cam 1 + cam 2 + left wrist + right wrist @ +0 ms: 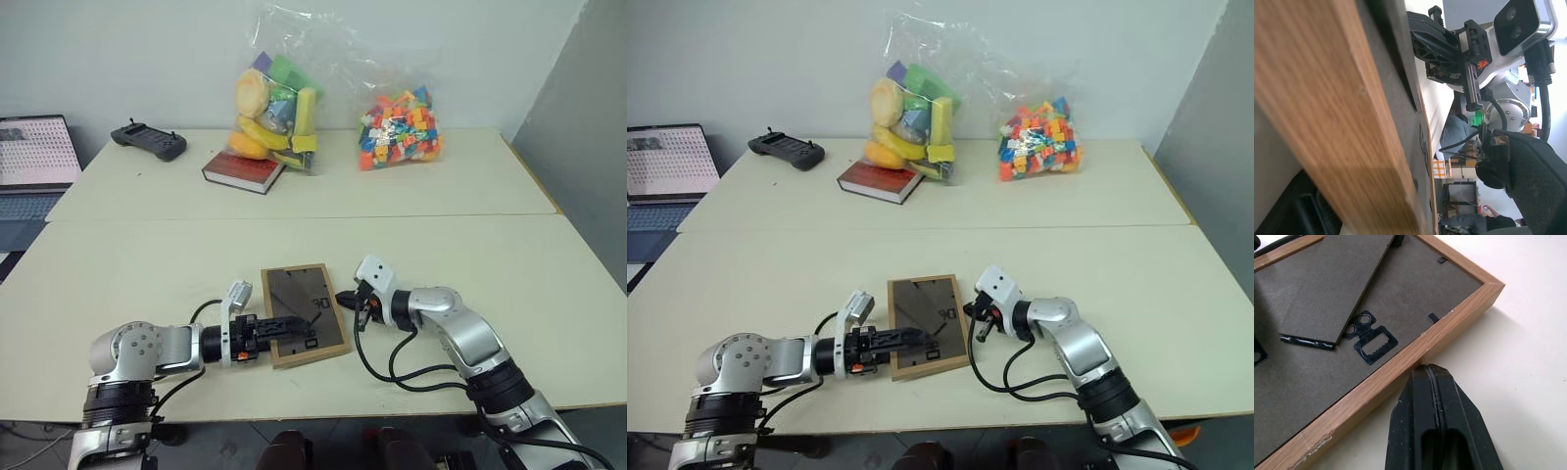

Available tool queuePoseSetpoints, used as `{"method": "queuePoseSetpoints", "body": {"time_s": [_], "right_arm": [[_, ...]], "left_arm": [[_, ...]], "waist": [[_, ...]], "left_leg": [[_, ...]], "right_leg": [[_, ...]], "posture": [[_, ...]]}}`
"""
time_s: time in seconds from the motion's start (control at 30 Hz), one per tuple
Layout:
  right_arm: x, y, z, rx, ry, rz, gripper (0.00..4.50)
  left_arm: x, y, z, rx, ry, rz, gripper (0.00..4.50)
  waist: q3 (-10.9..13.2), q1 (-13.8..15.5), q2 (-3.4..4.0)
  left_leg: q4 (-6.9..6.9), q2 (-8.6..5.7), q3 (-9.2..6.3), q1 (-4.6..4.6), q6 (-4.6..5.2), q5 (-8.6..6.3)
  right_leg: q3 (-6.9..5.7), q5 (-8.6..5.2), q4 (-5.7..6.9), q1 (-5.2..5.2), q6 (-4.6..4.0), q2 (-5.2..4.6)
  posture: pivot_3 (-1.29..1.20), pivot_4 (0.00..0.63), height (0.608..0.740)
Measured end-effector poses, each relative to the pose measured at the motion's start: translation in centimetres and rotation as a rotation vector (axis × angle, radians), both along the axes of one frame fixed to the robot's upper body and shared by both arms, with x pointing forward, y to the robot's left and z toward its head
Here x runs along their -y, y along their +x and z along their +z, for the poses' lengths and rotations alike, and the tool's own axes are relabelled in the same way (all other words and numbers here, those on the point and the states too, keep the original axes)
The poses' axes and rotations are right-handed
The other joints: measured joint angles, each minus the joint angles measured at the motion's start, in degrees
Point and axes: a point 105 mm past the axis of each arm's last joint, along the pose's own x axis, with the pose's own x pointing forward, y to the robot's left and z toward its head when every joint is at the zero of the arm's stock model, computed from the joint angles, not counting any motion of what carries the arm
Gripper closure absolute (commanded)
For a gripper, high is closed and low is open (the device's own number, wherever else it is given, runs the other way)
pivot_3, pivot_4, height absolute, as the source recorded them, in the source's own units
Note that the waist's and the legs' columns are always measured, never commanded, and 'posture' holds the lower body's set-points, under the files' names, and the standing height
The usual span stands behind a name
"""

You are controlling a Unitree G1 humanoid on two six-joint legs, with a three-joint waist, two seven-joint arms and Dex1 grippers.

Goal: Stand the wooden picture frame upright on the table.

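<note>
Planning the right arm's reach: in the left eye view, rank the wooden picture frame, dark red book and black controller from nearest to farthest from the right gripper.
From the right gripper:
1. Wooden picture frame, right beside it.
2. Dark red book, far side, left.
3. Black controller, far left corner.

Low in the middle of the picture, the left gripper (279, 331) reaches in sideways from the lower left with its two black fingers wide apart, and the right gripper (1435, 382) points in from the lower right, fingers pressed together.

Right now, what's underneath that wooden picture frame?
The wooden picture frame lies back-side up on the cream table, its dark stand showing. The glass front faces down, so it cannot be seen.
</note>
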Motion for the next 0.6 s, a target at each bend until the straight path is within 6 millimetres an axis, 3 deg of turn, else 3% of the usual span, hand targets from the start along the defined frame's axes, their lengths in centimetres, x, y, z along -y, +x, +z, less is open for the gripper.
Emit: {"method": "queuePoseSetpoints", "body": {"time_s": [0.07, 0.33, 0.5, 0.6], "right_arm": [[0.3, 0.1, 0.0, 0.003, -0.008, -0.009, 4.5], [2.0, 1.2, 0.0, 0.014, -0.018, -0.097, 4.5], [1.8, 1.3, -0.2, 0.005, -0.01, -0.103, 4.5], [1.7, 1.5, -0.1, 0.007, -0.007, -0.108, 4.5]], "left_arm": [[0.1, 0.0, -0.1, -0.003, 0.006, 0.002, 0.48], [-0.1, -2.9, -0.6, -0.051, 0.034, -0.026, 2.07], [-0.5, -2.9, -0.5, -0.046, 0.041, 0.0, 3.08], [-0.4, -2.5, -0.2, -0.025, 0.049, 0.017, 3.22]], "waist": [[0.0, -0.1, 0.0], [0.0, -1.1, -0.04], [0.0, -1.3, -0.04], [0.0, -1.3, -0.05]], "left_leg": [[-0.01, 0.0, 0.0, -0.01, 0.0, 0.0], [-0.08, 0.1, 0.02, -0.04, -0.01, -0.01], [-0.13, 0.1, 0.03, -0.04, -0.02, -0.02], [-0.13, 0.1, 0.02, -0.04, -0.02, -0.02]], "right_leg": [[0.01, 0.0, 0.02, -0.04, 0.0, 0.01], [0.1, -0.02, -0.01, -0.13, -0.02, 0.09], [0.09, -0.02, -0.02, -0.14, -0.02, 0.09], [0.07, -0.01, -0.03, -0.14, -0.02, 0.09]], "posture": [[0.0, 0.15, 0.74], [0.0, 0.15, 0.74], [0.0, 0.15, 0.74], [0.0, 0.15, 0.74]]}}
